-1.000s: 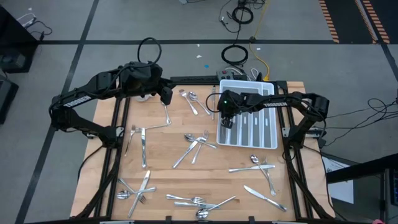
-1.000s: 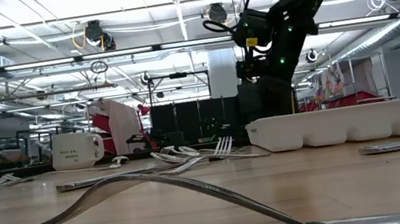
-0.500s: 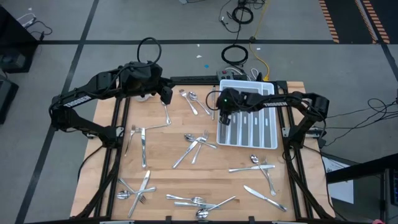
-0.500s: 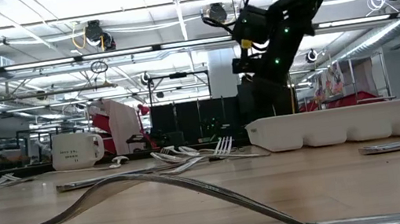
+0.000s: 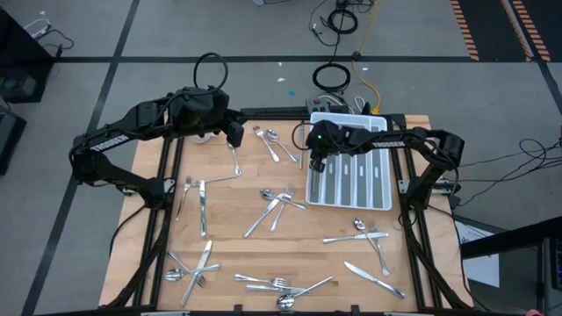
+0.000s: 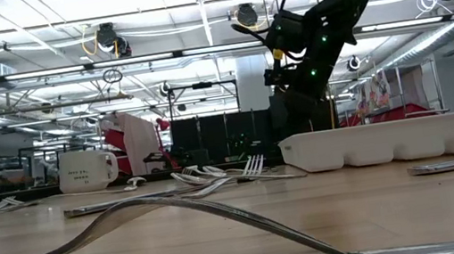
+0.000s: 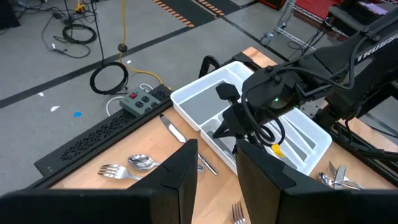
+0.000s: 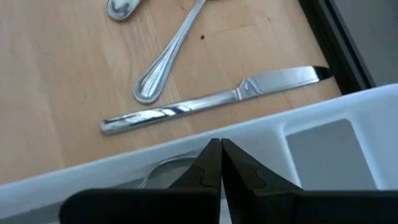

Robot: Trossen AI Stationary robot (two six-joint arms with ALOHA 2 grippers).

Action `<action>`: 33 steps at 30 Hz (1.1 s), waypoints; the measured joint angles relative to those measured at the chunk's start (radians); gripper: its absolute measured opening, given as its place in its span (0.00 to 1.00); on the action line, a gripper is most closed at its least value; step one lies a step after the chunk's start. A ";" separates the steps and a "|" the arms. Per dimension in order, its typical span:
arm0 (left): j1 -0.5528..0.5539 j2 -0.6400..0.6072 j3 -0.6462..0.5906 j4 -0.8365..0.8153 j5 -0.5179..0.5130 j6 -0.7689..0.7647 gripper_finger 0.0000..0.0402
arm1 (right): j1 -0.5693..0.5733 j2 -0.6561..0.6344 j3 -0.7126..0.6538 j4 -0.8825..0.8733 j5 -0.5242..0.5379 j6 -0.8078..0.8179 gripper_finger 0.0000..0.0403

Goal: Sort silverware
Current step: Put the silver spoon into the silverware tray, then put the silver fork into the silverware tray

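Note:
Many pieces of silverware (image 5: 277, 206) lie scattered flat on the wooden table. Most compartments of the white tray (image 5: 348, 207) at the far right are empty. My right gripper (image 5: 316, 164) is shut and hovers just above the tray's left wall (image 8: 298, 124), with nothing between its fingers. Beside that wall a knife (image 8: 211, 102) lies on the table. My left gripper (image 5: 234, 139) stands open high above the far left part of the table, its fingers (image 7: 186, 171) holding nothing.
A fork (image 7: 118, 169) and a spoon (image 7: 142, 162) lie near the far edge. A white mug (image 6: 87, 170) stands at the far left. A grey power strip (image 7: 134, 102) sits at the table's far edge, and cables lie on the floor beyond.
My right gripper has tipped a little over the tray's left wall and has stayed shut. Nothing on the table has moved.

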State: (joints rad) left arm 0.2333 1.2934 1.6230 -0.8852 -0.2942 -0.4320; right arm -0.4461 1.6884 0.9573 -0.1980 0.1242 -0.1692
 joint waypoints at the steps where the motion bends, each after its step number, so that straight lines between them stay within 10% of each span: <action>1: 0.000 0.000 0.000 0.000 0.000 0.001 0.28 | 0.000 0.000 0.000 0.001 -0.002 0.000 0.00; 21: 0.000 0.000 0.000 0.000 -0.004 0.003 0.28 | 0.016 0.090 0.001 -0.030 -0.029 0.074 0.00; 33: 0.000 0.002 0.000 0.000 -0.004 0.004 0.28 | 0.029 -0.086 0.000 -0.043 -0.019 0.079 0.00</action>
State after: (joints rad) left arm 0.2333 1.2954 1.6230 -0.8852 -0.2978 -0.4280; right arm -0.4168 1.6023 0.9573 -0.2412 0.1055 -0.0902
